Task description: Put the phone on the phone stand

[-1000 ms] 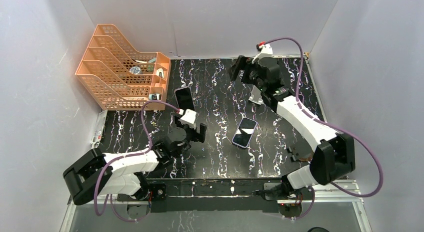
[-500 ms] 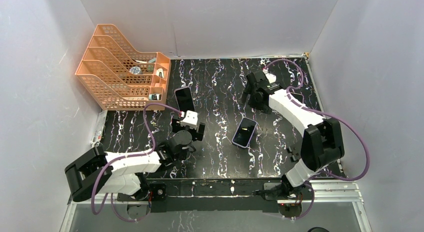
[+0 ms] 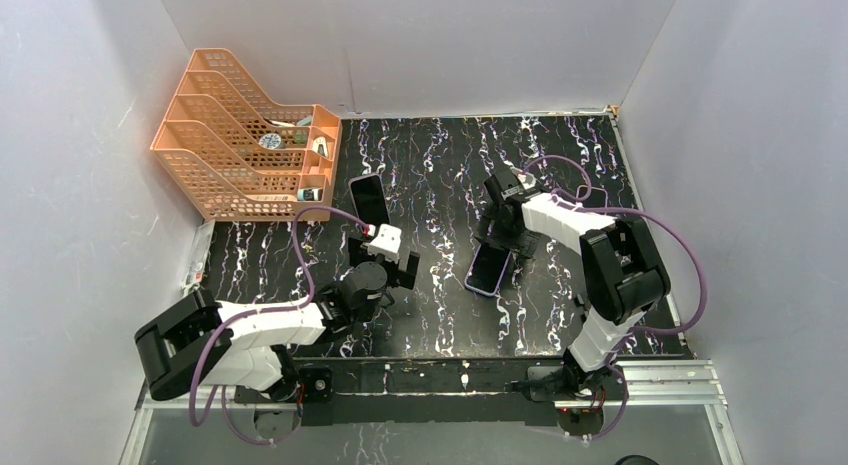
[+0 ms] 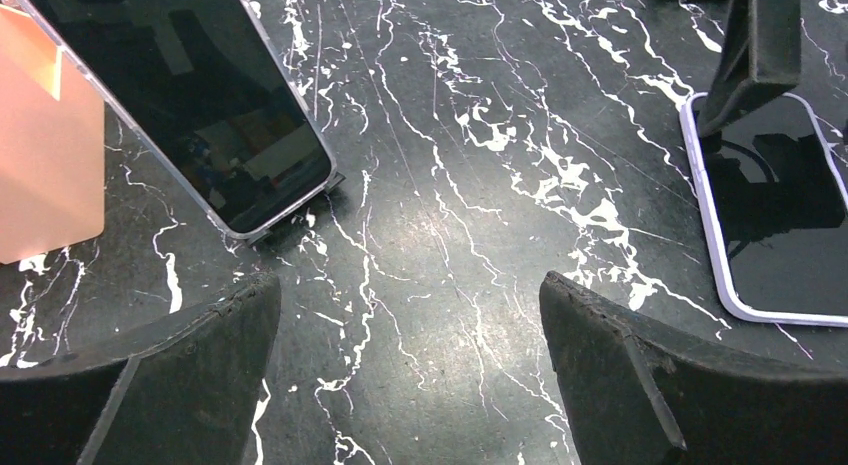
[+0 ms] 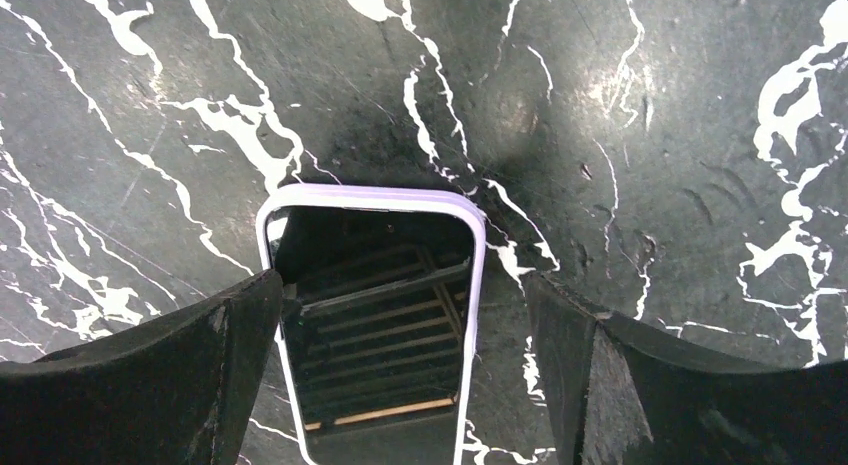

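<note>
While my left gripper (image 3: 382, 262) is hovering at the near left with its jaws spread wide and holding nothing, the phone (image 3: 487, 275) is lying flat and screen-up on the table (image 3: 440, 155), just right of centre. It is wearing a lilac case, and its dark glass is reflecting the frame overhead. I am reaching my right gripper (image 5: 402, 282) down over the phone's far end. That gripper is also released, with one finger hanging on each side of the phone. The left finger is overlapping the case's edge in my wrist view, while the right one is standing clear of it. I cannot tell whether either finger is touching the phone. Farther back on the left, a second phone (image 3: 368, 197) is leaning at a tilt, screen facing out. It is standing just beside the near right corner of an orange rack (image 3: 240, 145), which is sitting against the far left wall.
</note>
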